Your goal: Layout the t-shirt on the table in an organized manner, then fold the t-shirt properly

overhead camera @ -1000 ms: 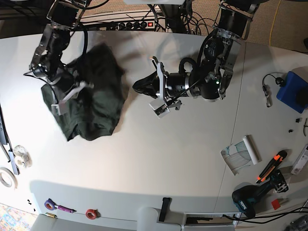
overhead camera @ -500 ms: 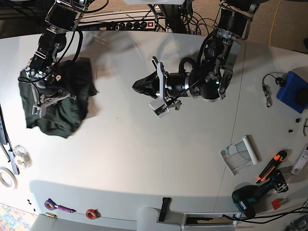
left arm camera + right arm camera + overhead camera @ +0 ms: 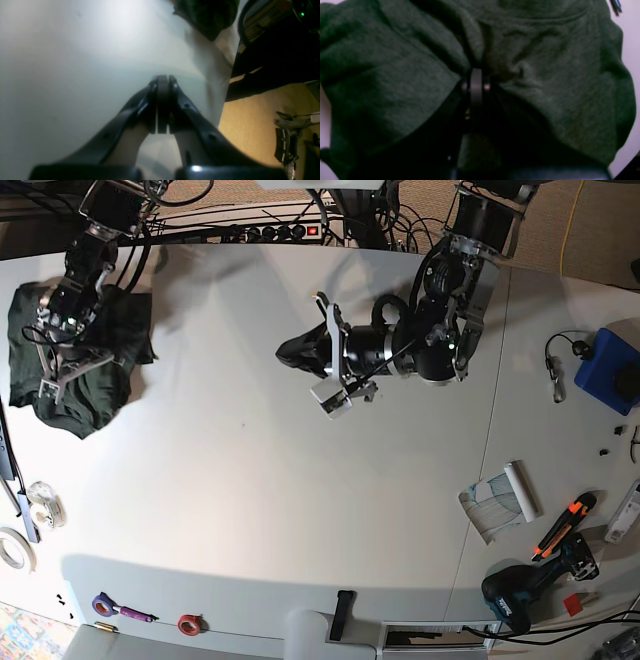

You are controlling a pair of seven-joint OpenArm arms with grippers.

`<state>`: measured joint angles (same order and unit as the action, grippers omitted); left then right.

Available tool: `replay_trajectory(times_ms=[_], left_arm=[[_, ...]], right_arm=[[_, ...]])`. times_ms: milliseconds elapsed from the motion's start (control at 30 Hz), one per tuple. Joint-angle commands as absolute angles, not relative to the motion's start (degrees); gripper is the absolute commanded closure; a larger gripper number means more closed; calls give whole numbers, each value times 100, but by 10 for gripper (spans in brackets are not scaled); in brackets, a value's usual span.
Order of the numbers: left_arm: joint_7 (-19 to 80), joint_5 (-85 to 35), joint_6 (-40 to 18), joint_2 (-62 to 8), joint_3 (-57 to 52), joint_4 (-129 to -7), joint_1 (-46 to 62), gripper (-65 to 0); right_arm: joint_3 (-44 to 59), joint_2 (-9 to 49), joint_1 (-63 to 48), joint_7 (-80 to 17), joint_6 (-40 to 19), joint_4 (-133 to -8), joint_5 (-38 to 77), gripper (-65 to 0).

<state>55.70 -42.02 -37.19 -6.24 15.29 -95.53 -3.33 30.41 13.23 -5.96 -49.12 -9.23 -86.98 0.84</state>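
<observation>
- Left hand (image 3: 163,80), left wrist view: black, smooth-looking fingers pressed flat together, nothing between them. It hovers over the pale matte desk (image 3: 75,75), probably parked out of the way. The t-shirt (image 3: 207,15) is a dark lump at upper right.
- Right wrist view: the right hand (image 3: 476,72) is pinched on a ridge of the t-shirt (image 3: 545,87). The dark green, fuzzy knit puckers toward the grip, likely a hold for moving it across the desk.
- Base view: the t-shirt (image 3: 70,405) lies bunched at the desk's (image 3: 250,500) upper left under the right hand (image 3: 65,370). The left hand (image 3: 290,355) is at upper middle, well apart.
</observation>
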Motion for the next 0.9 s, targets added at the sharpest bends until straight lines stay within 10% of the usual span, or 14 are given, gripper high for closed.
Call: replay_trajectory(times_ms=[0,867], left_arm=[[5443,-4331,-3758,-589,1520,-9649,-427,0],[5398,-4333,-3758,-587,1520,-9649,-427,0]], right_arm=[[3140,1334,-781,-5430,-1024,-8626,5,0],[3461,1872,-875,-5155,-1426,-10003,1509,0]])
